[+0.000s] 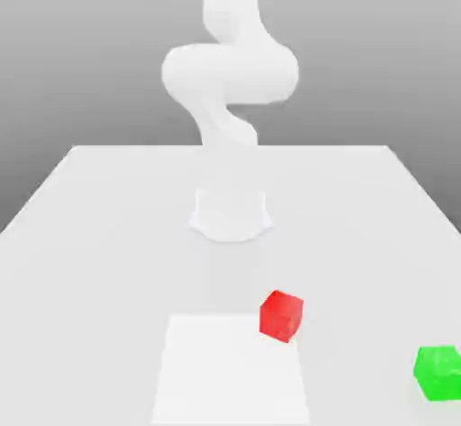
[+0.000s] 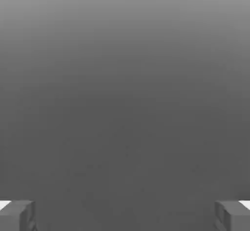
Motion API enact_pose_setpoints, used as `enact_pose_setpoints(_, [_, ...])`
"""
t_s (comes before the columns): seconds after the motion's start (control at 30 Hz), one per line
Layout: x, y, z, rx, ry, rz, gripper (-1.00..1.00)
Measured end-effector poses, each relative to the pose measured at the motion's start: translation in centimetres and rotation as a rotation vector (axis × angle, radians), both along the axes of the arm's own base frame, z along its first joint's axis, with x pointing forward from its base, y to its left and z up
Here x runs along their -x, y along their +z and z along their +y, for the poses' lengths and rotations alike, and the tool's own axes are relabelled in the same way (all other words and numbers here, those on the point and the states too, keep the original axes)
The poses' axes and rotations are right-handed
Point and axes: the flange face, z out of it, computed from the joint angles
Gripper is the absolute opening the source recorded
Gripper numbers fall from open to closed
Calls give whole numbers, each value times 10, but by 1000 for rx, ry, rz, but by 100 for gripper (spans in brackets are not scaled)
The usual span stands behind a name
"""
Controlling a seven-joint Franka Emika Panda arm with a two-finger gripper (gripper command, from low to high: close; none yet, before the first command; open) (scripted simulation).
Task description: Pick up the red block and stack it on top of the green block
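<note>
The red block is a small plain cube resting on the white table, in front of the arm's base and a little toward the exterior view's right. The green block, a cube of about the same size, sits apart from it near the exterior view's right edge, closer to the front. In the hand view my gripper is open, its two grey fingertips standing far apart with nothing between them, and plain grey background lies beyond them.
The white arm rises from its round base at the table's middle and bends up past the top of the exterior view. A paler square patch marks the table just beside the red block.
</note>
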Motion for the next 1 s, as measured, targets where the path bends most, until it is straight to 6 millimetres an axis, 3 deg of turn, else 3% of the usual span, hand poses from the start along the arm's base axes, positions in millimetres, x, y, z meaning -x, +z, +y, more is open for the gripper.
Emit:
enact_pose_setpoints(0.13, [-36,-99,16,77,165,143,0])
enact_pose_setpoints(0.3, [-45,-224,41,174,388,314,0])
enact_pose_setpoints(0.43, [-23,-325,60,255,590,456,0])
enact_pose_setpoints(0.6, [31,-448,74,354,856,629,0])
enact_pose_setpoints(0.8, [41,-510,75,366,892,653,0])
enact_pose_setpoints(0.83, [41,-516,75,365,892,653,-100])
enact_pose_setpoints(1.0, [42,-516,75,365,892,656,-100])
